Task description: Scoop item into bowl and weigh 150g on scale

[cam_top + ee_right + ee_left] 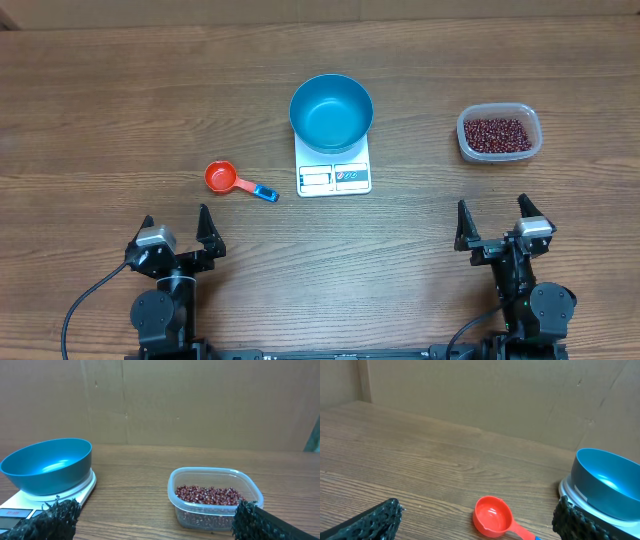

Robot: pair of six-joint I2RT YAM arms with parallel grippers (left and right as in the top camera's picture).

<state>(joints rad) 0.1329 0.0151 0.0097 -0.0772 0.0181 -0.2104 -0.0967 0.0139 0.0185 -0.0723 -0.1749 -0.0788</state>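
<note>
The left arm is sitting folded low at the near edge of the overhead view. The left end effector is pointing forward with its jaws standing wide apart and nothing between them, and its dark, rough-textured fingers are showing at the two lower corners of the left wrist view. The right arm is resting in a mirrored pose on the other side, and the right end effector is likewise gaping fully and gripping nothing, with its fingers framing the bottom of the right wrist view.
</note>
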